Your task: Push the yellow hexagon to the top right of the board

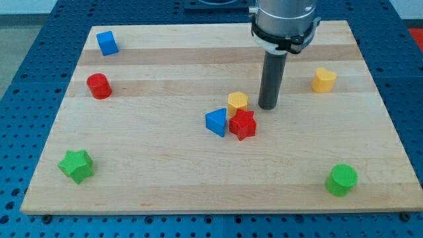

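Note:
The yellow hexagon (238, 102) sits near the board's middle, touching a red star (242, 124) just below it and close to a blue triangle (215, 123) at its lower left. My tip (267, 106) rests on the board just to the right of the yellow hexagon, a small gap apart from it. The rod rises straight up to the arm at the view's top.
A yellow heart-like block (324, 80) lies at the right. A blue cube (107, 43) is at the top left, a red cylinder (99, 86) at the left. A green star (75, 165) is at the bottom left, a green cylinder (342, 180) at the bottom right. The wooden board (165, 172) rests on a blue perforated table.

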